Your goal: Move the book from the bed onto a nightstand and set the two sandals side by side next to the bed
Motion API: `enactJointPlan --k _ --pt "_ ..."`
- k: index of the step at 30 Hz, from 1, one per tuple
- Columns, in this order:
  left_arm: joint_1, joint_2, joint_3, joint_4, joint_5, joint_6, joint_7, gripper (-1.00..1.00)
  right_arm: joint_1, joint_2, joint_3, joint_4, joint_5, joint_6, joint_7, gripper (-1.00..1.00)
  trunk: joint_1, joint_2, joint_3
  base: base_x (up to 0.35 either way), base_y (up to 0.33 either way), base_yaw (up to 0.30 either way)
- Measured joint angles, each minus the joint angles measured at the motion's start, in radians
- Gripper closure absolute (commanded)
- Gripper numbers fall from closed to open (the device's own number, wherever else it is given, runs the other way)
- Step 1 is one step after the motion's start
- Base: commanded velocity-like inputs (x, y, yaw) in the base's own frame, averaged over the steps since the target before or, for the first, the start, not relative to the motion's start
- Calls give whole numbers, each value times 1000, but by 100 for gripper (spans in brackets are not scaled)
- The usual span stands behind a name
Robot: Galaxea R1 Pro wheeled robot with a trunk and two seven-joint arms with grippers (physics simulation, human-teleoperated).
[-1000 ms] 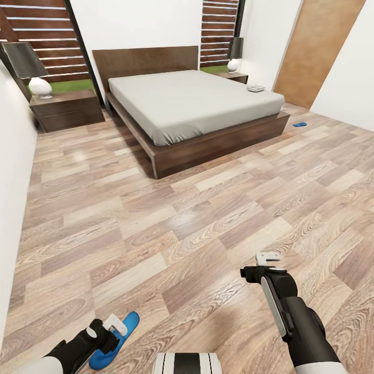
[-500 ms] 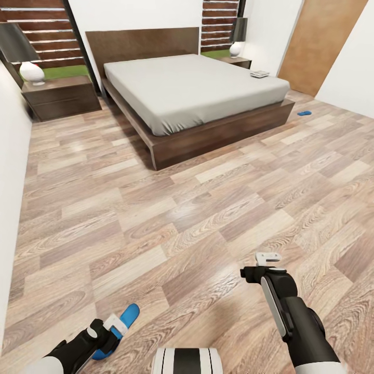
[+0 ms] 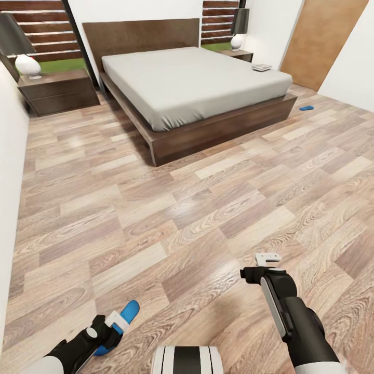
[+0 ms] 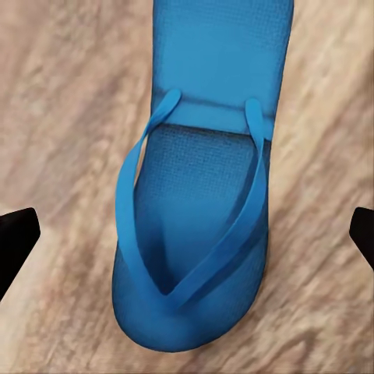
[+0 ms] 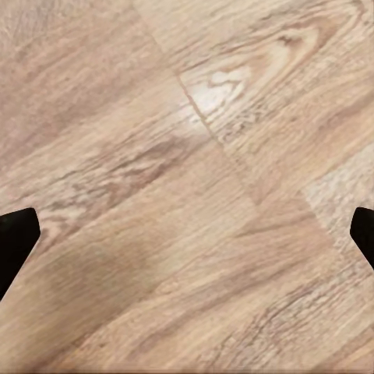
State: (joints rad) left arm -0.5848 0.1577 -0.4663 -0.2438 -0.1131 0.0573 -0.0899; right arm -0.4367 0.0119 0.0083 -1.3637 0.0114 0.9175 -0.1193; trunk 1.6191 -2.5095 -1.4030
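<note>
Head view: two sandals (image 3: 124,315) (image 3: 306,108), one book (image 3: 261,67); left gripper (image 3: 115,324) and right gripper (image 3: 268,259) spread apart.

Both arms low in head view, dark forearms with white upper sleeves.

Left arm enters at 7 o'clock, forearm angled up toward 1 o'clock. Left tool (image 3: 115,326) white-tipped, pointing toward 1 o'clock. In left wrist view, its two dark fingertips (image 4: 15,241) sit at opposite edges, spread wide.

Right arm enters at 5 o'clock, forearm running toward 11 o'clock, wrist bent. Right tool (image 3: 268,258) points to 12 o'clock, dark fingers. Right wrist view: fingertips (image 5: 15,243) far apart, nothing between them.

White-and-black trunk (image 3: 187,361) at 6 o'clock.
</note>
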Motion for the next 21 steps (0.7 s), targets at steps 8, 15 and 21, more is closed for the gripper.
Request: enactJointPlan --k 8,15,21 --pt "0 2 12 -3 8 -45 10 -100 0 0 1 2 0 -5 0 -100 1 -1 -8 0 0 0" --pt "0 2 12 -3 10 -52 11 -100 0 0 1 2 0 -6 0 -100 4 -2 -35 0 0 0" --pt "0 1 12 -4 10 -55 11 -100 0 0 1 2 0 -6 0 -100 4 -2 -35 0 0 0"
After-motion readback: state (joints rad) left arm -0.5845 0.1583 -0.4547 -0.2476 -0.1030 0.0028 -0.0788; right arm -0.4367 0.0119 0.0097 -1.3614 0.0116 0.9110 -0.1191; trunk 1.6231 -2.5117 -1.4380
